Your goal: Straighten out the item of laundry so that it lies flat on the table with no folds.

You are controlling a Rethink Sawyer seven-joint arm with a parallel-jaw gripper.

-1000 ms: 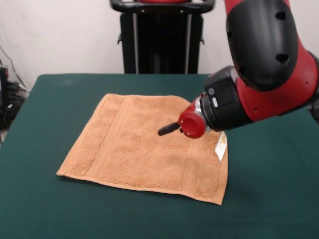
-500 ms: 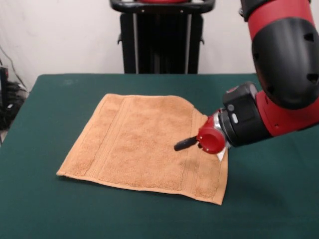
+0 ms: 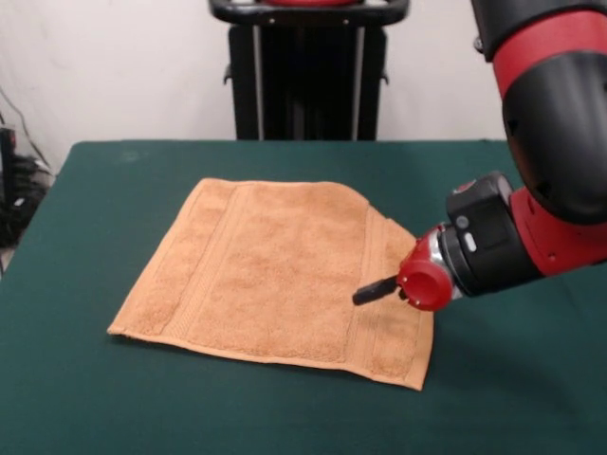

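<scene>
The tan-orange towel (image 3: 270,270) lies spread out on the dark green table (image 3: 114,398), left of centre. Woven border bands run near its left and right ends. Its far right corner looks slightly clipped or turned in; the rest looks flat. My gripper (image 3: 368,293) points left from the red wrist cap and hovers low over the towel's right band, near the right edge. Only one dark stub shows, so its state is unclear. The arm hides part of the towel's right edge.
A black stand (image 3: 305,76) rises behind the table's far edge. Dark cables (image 3: 14,194) hang off the left side. Bare green felt surrounds the towel on every side, widest at the front and right.
The arm has swung right and toward the front, carrying the gripper from over the towel's middle to its right band. The towel has kept its shape.
</scene>
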